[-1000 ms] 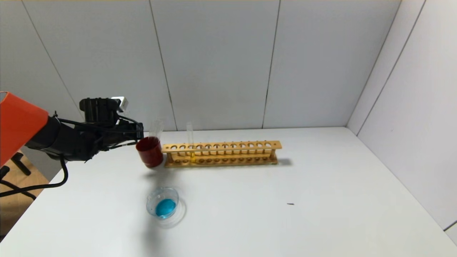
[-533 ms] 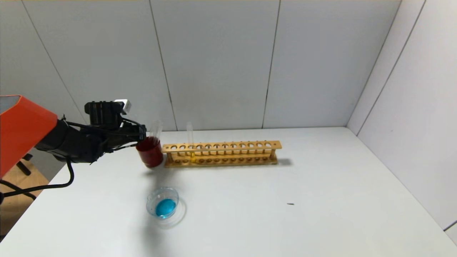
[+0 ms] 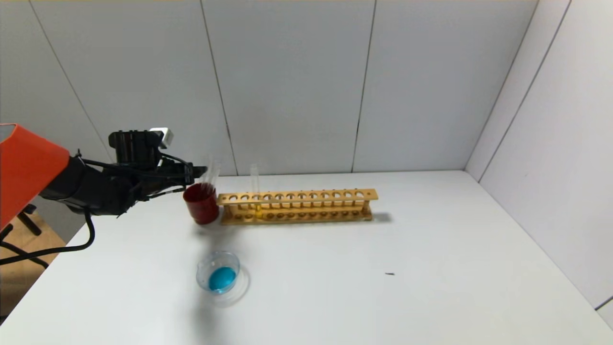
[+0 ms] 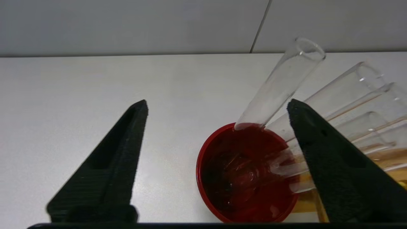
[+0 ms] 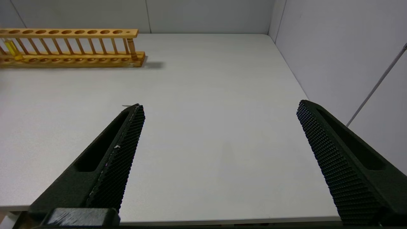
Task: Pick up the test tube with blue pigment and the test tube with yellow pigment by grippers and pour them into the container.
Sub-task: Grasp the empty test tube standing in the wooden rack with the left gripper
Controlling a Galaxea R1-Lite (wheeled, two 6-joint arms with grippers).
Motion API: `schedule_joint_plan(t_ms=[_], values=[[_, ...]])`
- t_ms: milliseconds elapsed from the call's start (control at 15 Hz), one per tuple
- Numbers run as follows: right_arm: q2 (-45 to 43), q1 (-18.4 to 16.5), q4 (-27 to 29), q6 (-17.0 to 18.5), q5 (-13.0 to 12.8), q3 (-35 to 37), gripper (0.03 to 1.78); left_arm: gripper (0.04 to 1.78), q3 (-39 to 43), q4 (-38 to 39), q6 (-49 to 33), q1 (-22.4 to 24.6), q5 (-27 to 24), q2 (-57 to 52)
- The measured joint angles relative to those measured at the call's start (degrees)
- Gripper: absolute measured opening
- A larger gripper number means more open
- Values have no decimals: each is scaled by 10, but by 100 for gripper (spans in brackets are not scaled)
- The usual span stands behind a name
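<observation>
My left gripper is open and empty, just above the rim of the dark red cup. In the left wrist view the gripper spans the cup, which holds several colourless clear tubes leaning out. No blue-tipped tube shows. The yellow-tipped tube stands upright near the left end of the wooden rack; it also shows in the right wrist view. The clear glass beaker holds blue liquid and sits in front of the cup. My right gripper is open and empty over the table's front right.
The rack runs left to right at the back of the white table, touching the red cup. A small dark speck lies right of centre. Grey walls close the back and the right side.
My left gripper stayed almost in place by the red cup and opened. Its fingertip is now beside the clear tubes above the rim.
</observation>
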State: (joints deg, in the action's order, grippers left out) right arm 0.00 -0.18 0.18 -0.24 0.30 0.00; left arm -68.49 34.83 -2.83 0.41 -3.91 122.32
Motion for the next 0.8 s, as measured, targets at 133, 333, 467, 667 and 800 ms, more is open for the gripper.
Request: schedule_joint_plan(t_ms=[133,333,467,667,800], values=[[0,0,0,0,0,0,175,172,0,-4,0,0,0,-25],[0,0,0,0,0,0,175,175,0,-30,1,1,-2,-85],[0,0,0,0,0,0,175,175,2,-54,1,1,-3,-130],[0,0,0,0,0,0,175,175,5,-111,2,0,-4,-209],[0,0,0,0,0,0,175,175,5,-188,6,-11,-5,-268]])
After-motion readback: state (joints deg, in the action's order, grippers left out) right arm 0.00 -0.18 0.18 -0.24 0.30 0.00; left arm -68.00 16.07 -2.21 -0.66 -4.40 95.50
